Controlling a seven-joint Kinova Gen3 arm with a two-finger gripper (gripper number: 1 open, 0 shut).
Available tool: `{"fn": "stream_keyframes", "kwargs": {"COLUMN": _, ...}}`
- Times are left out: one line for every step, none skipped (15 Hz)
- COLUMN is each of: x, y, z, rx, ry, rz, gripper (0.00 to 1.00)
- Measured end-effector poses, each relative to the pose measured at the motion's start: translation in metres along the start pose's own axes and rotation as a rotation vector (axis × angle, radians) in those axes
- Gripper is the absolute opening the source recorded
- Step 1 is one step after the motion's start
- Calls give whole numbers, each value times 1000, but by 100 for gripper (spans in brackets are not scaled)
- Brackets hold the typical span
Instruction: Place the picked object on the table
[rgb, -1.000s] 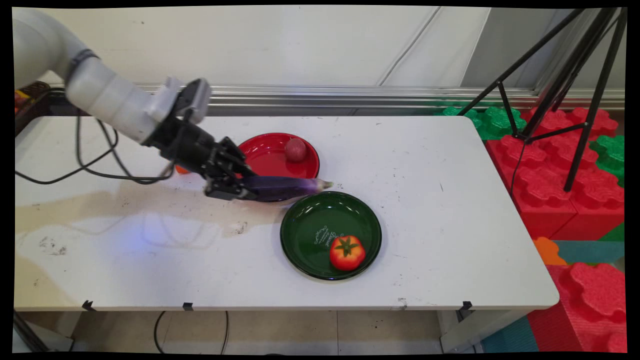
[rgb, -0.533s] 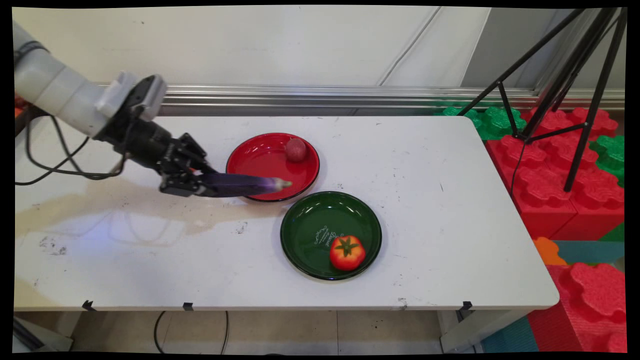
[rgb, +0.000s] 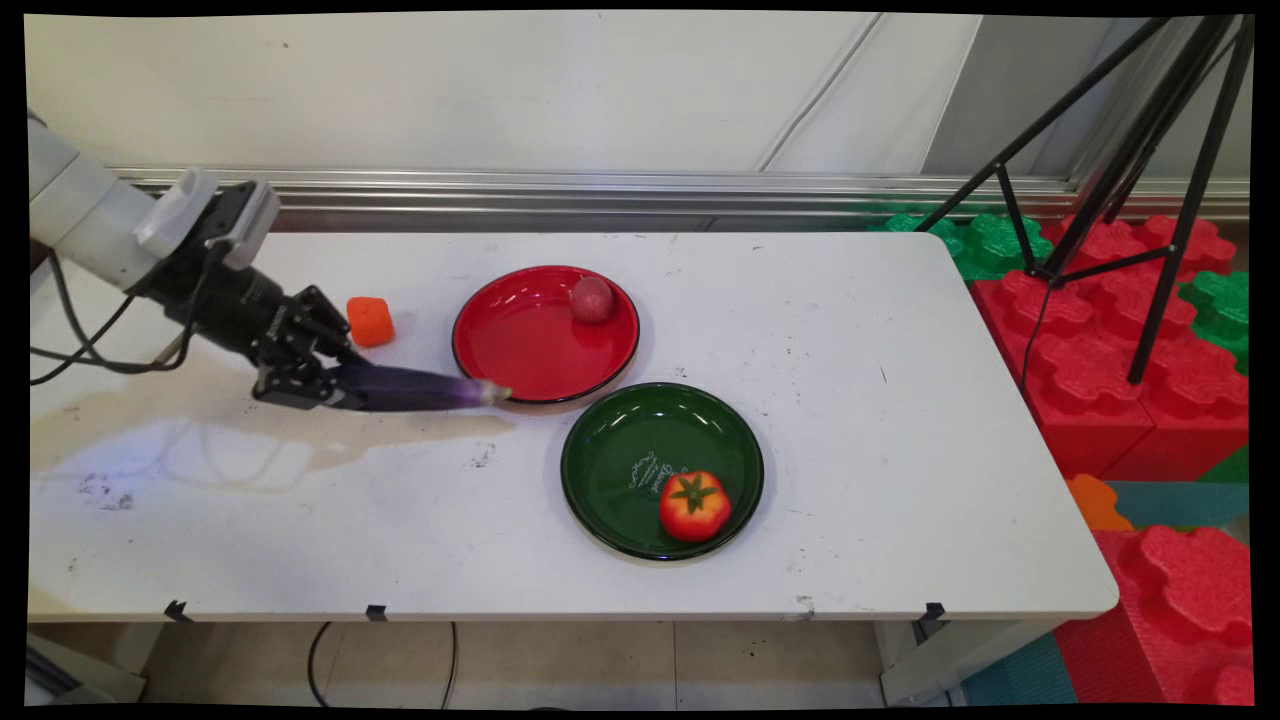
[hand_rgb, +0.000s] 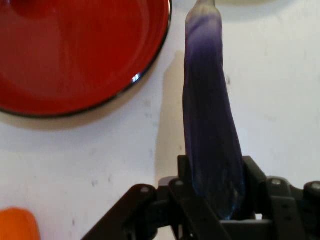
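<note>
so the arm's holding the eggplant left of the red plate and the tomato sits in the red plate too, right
Not quite. The gripper does hold the eggplant left of the red plate, but the tomato sits in the green plate, as the main view shows. The red plate holds a small reddish ball.

White arm (rgb: 90, 215) low from the left, tool (rgb: 318, 385) (hand_rgb: 220, 200) clamped, pointing right along the table
</note>
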Motion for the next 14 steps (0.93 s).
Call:
{"fn": "stream_keyframes", "kwargs": {"x": -7, "y": -1, "z": 2, "rx": -6, "ry": -17, "rz": 8, "gripper": 0}}
{"fn": "stream_keyframes", "kwargs": {"x": -13, "y": -1, "z": 4, "rx": -12, "ry": -30, "rz": 14, "gripper": 0}}
{"fn": "stream_keyframes", "kwargs": {"x": -19, "y": -1, "z": 7, "rx": -19, "ry": -45, "rz": 22, "gripper": 0}}
{"fn": "stream_keyframes", "kwargs": {"x": -24, "y": -1, "z": 11, "rx": -26, "ry": -57, "rz": 30, "gripper": 0}}
{"fn": "stream_keyframes", "kwargs": {"x": -28, "y": -2, "z": 14, "rx": -31, "ry": -66, "rz": 39, "gripper": 0}}
{"fn": "stream_keyframes", "kwargs": {"x": -32, "y": -2, "z": 18, "rx": -36, "ry": -76, "rz": 48, "gripper": 0}}
{"fn": "stream_keyframes", "kwargs": {"x": -36, "y": -2, "z": 23, "rx": -42, "ry": -84, "rz": 58, "gripper": 0}}
{"fn": "stream_keyframes", "kwargs": {"x": -38, "y": -3, "z": 26, "rx": -45, "ry": -88, "rz": 67, "gripper": 0}}
{"fn": "stream_keyframes", "kwargs": {"x": -41, "y": -4, "z": 29, "rx": -49, "ry": -93, "rz": 75, "gripper": 0}}
{"fn": "stream_keyframes", "kwargs": {"x": -44, "y": -4, "z": 31, "rx": -55, "ry": -96, "rz": 82, "gripper": 100}}
{"fn": "stream_keyframes", "kwargs": {"x": -46, "y": -5, "z": 33, "rx": -58, "ry": -98, "rz": 86, "gripper": 100}}
{"fn": "stream_keyframes", "kwargs": {"x": -48, "y": -5, "z": 34, "rx": -61, "ry": -99, "rz": 90, "gripper": 100}}
{"fn": "stream_keyframes", "kwargs": {"x": -49, "y": -6, "z": 35, "rx": -63, "ry": -99, "rz": 91, "gripper": 100}}
{"fn": "stream_keyframes", "kwargs": {"x": -50, "y": -6, "z": 35, "rx": -64, "ry": -97, "rz": 92, "gripper": 100}}
